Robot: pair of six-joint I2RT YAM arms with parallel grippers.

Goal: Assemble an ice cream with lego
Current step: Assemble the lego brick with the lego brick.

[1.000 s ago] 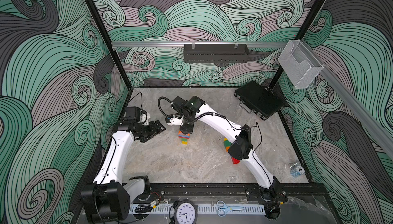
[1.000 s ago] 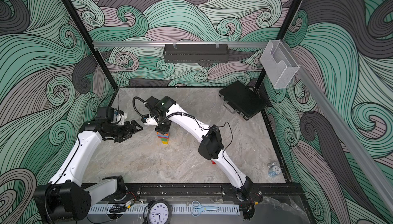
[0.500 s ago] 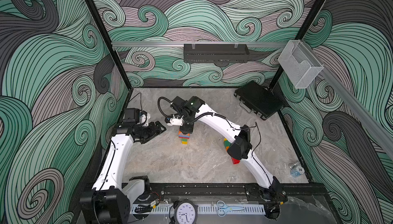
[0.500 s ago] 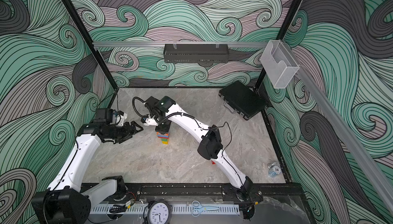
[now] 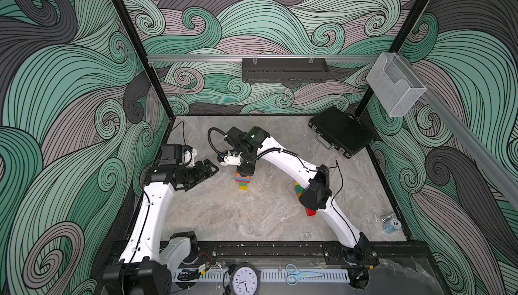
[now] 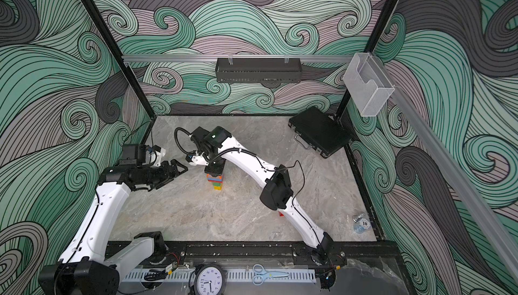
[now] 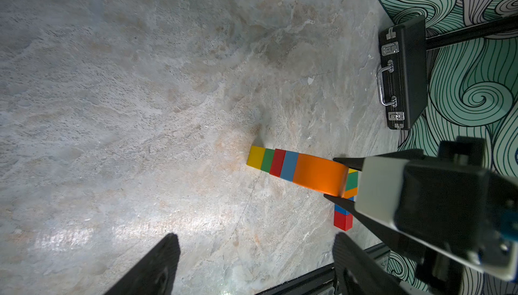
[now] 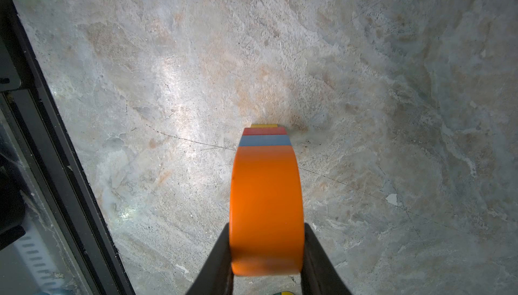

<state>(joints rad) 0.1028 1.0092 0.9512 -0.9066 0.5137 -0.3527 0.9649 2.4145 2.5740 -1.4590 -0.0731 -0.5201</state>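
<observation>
A lego stack (image 5: 242,182) (image 6: 215,181) stands upright mid-table: yellow, green, red and blue bricks (image 7: 277,162) with an orange round-topped brick (image 7: 319,174) (image 8: 266,201) on top. My right gripper (image 5: 244,171) (image 8: 266,229) (image 7: 332,178) comes down from above and is shut on that orange brick, one finger on each flat side. My left gripper (image 5: 211,167) (image 6: 182,167) (image 7: 255,237) hangs open just left of the stack, with nothing between its fingers. More lego bricks (image 5: 298,191) (image 7: 343,220) lie partly hidden under the right arm's elbow.
A black case (image 5: 340,135) (image 7: 403,75) lies at the back right corner. A small clear bottle (image 5: 389,223) sits by the right wall. In front of the black rail (image 5: 266,251) lie a clock (image 5: 244,279) and scissors (image 5: 300,274).
The left arm has shifted slightly, its gripper still open beside the stack. The right gripper has kept its hold on the orange brick.
</observation>
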